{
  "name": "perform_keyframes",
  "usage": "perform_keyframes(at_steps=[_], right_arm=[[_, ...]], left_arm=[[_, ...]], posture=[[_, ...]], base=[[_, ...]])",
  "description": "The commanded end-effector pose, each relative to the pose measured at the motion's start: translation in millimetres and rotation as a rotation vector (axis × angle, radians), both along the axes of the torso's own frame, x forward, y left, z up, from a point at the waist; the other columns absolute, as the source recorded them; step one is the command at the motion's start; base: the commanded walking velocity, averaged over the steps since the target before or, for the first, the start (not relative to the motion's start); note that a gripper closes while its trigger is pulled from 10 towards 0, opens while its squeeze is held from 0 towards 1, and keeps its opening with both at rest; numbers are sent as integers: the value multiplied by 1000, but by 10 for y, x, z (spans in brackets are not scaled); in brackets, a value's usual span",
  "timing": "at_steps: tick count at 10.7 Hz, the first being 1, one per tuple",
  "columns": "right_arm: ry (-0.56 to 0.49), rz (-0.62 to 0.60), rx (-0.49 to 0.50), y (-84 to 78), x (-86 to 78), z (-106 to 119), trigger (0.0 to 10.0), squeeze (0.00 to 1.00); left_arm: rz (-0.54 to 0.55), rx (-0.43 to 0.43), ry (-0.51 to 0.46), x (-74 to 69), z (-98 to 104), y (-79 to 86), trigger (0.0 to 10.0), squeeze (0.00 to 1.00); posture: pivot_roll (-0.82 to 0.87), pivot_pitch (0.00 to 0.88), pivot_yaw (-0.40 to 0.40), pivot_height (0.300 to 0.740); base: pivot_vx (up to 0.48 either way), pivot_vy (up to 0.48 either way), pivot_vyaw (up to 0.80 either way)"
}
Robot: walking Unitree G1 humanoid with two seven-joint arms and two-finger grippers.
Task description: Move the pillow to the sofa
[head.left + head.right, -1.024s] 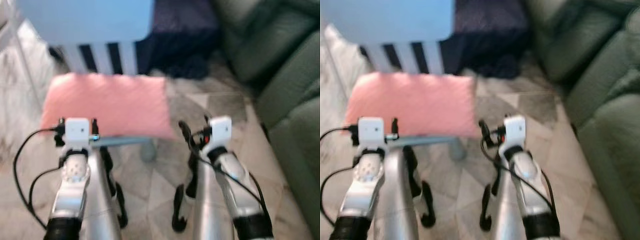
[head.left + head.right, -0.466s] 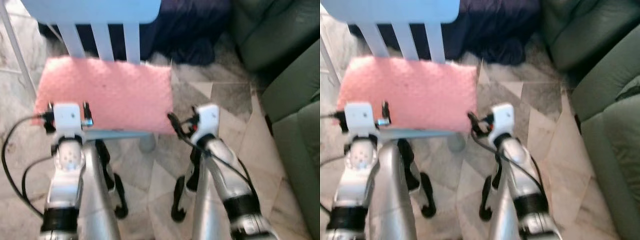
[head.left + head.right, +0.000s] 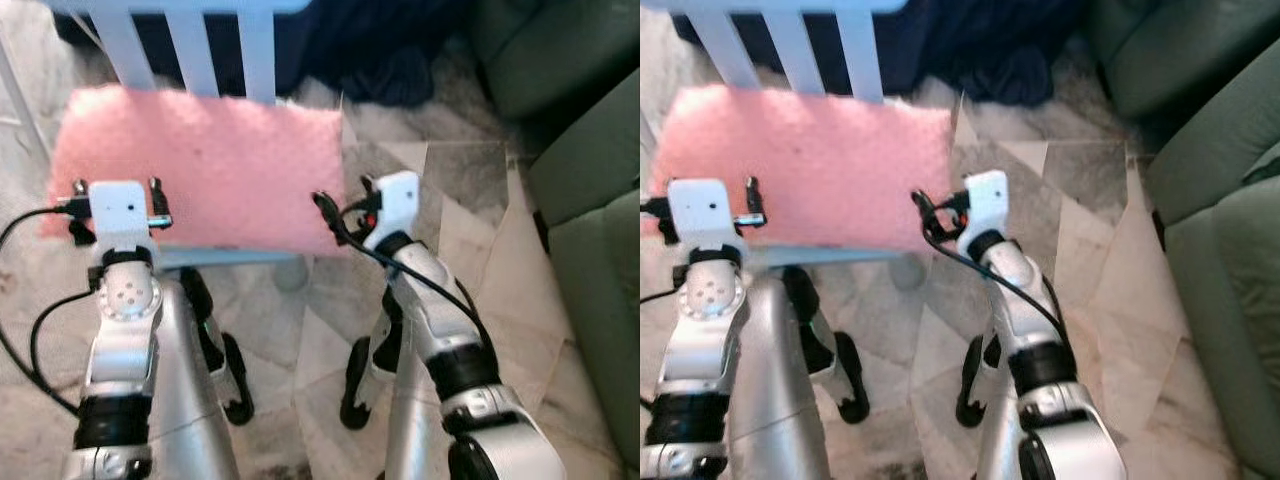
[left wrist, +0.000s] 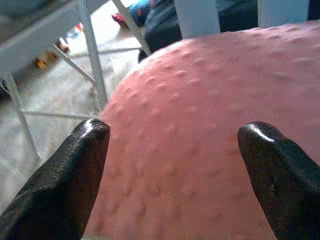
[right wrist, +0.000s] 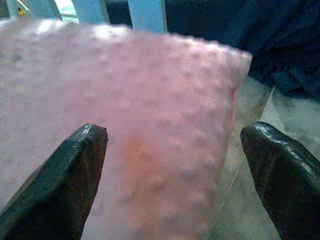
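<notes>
Change: both arms have come forward since a second ago, and the pink pillow now lies just ahead of each pair of fingertips.
Left gripper: fingers spread wide, nothing between them; the pillow's left end bulges just beyond the tips.
Right gripper: fingers wide apart, holding nothing; the pillow's right edge and corner lie just beyond the tips.
Pillow: pink, nubbly, lying flat on the chair seat.
Chair: pale blue slatted back rising behind the pillow.
Dark cloth: heaped on the floor past the pillow's far right corner.
Sofa: green, off to the right of the right gripper, well apart from the pillow.
</notes>
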State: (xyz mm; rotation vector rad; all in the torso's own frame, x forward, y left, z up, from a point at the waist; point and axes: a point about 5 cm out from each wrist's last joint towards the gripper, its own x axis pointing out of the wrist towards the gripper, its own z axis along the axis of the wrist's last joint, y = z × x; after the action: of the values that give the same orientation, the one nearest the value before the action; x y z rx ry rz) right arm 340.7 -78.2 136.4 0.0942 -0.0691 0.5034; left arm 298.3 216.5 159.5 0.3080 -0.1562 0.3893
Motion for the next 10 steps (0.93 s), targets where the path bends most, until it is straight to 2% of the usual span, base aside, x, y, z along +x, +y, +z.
perform_keyframes(at_steps=[1,2,3,6,8,9,10], right_arm=[[52,3,0,-24,-34,-146,10000,0],[51,15,-11,7,-27,-161,10000,0],[59,47,-8,81,-5,-186,10000,0],[77,95,22,282,86,-146,10000,0],[108,156,58,443,108,-123,10000,0],[138,196,98,515,97,-134,4471,0],[203,286,155,673,43,-178,0,0]], left_arm=[[24,31,-13,-51,6,20,10000,0],[15,25,-16,-18,20,9,10000,0],[-38,-37,5,51,-49,-27,10000,0],[-65,-46,-3,304,4,-25,10000,0],[-74,-51,7,406,21,-6,10000,0],[-67,-50,27,416,-34,8,0,0],[-59,-62,88,383,-217,23,0,0]], posture=[[-18,475,-104,422],[-17,478,-104,422],[-20,478,-102,422],[-11,483,-107,422],[-9,484,-104,422],[-11,483,-104,422],[-12,482,-106,422]], base=[[0,0,0],[0,0,0],[0,0,0],[0,0,0],[0,0,0],[0,0,0],[0,0,0]])
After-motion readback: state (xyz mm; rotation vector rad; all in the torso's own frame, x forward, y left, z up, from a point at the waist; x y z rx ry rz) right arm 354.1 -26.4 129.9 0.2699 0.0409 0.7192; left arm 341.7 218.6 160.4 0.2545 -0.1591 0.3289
